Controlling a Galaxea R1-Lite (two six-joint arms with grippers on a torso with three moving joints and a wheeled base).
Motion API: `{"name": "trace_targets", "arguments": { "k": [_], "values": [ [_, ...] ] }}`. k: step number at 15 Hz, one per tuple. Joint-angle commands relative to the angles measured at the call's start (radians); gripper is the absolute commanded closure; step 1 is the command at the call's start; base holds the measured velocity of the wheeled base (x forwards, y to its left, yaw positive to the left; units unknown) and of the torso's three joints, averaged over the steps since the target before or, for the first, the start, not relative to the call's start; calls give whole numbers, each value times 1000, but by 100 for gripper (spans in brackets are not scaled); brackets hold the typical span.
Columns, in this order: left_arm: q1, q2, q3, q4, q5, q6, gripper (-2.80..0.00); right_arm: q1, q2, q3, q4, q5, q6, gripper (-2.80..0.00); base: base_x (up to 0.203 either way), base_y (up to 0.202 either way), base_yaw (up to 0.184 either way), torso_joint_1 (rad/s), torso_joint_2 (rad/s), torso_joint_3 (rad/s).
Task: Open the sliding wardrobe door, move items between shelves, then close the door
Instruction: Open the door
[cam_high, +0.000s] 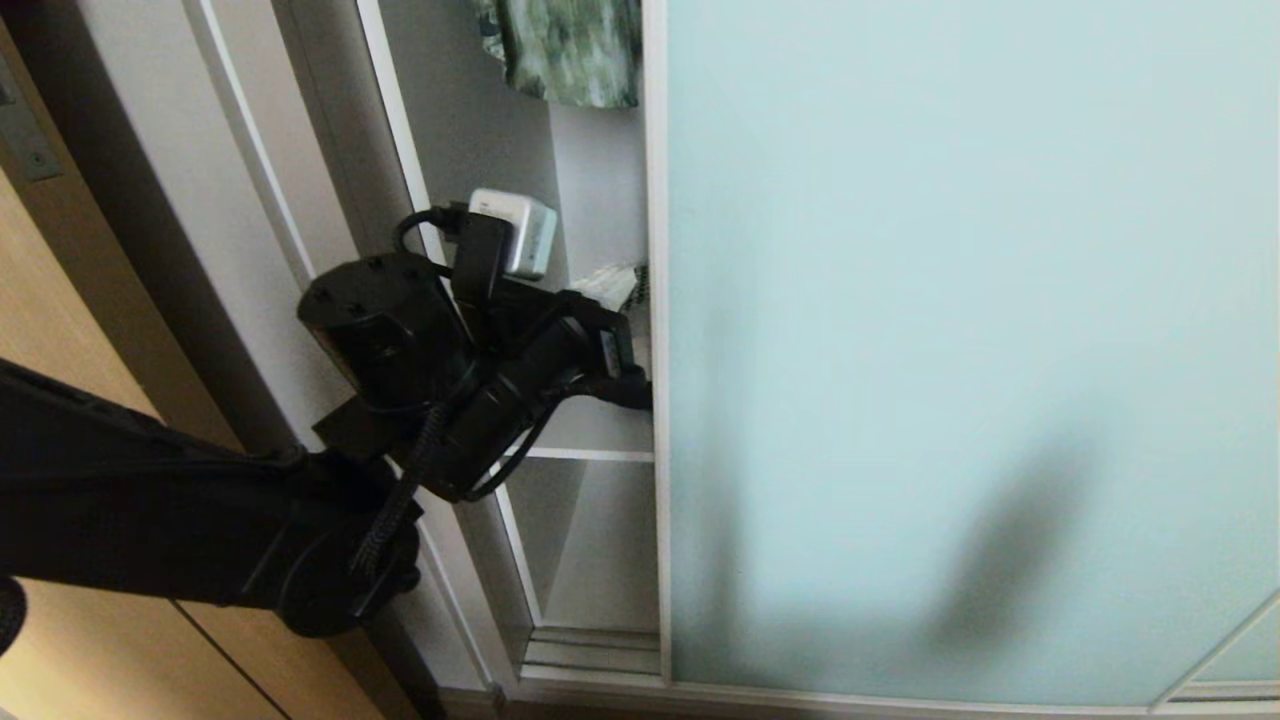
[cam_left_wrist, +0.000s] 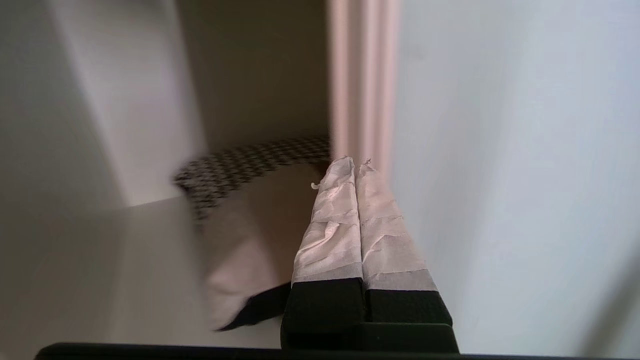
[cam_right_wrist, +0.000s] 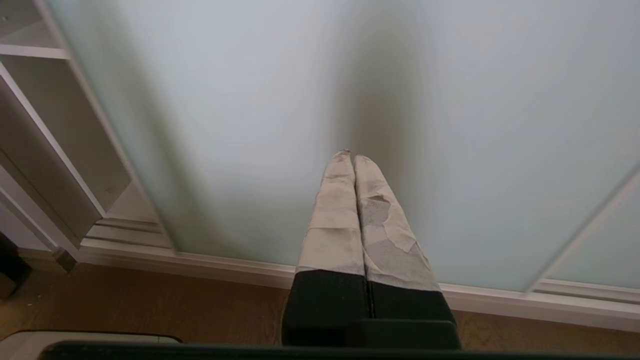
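Frosted glass fills most of the head view: the sliding wardrobe door (cam_high: 960, 350) stands part-way open, leaving a narrow gap at its left edge. The left claw (cam_left_wrist: 356, 165) reaches into that gap with its 2 taped fingers (cam_left_wrist: 330, 225) pressed together, holding nothing, right beside the door's frame. The cushion (cam_left_wrist: 250, 220) lies on a white shelf (cam_left_wrist: 150, 280) inside, just beside and beneath the fingers, its houndstooth edge toward the back wall; whether they touch cannot be told. The right claw (cam_right_wrist: 352, 156) hangs in front of the door glass, well above the wood-grain floor (cam_right_wrist: 150, 305), likewise closed and empty.
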Motion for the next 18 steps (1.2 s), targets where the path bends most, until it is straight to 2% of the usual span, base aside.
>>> {"name": "trace_targets", "arguments": {
  "k": [1,3,6,10,14,18],
  "values": [
    [-29,107,-24,-44,-4,3,0,0,0,0,-1,0,0,0,0,0,0,0,0,0],
    [-75,172,-52,-101,-6,6,0,0,0,0,-1,0,1,0,0,0,0,0,0,0],
    [-168,209,-74,-104,-9,11,0,0,0,0,-1,0,0,0,0,0,0,0,0,0],
    [-186,242,-214,-50,-2,11,0,0,0,0,-1,0,0,0,0,0,0,0,0,0],
    [-177,179,-244,-45,53,13,0,0,0,0,-1,0,0,0,0,0,0,0,0,0],
    [-55,-66,-179,-14,123,52,0,0,0,0,-1,0,0,0,0,0,0,0,0,0]
  ]
}}
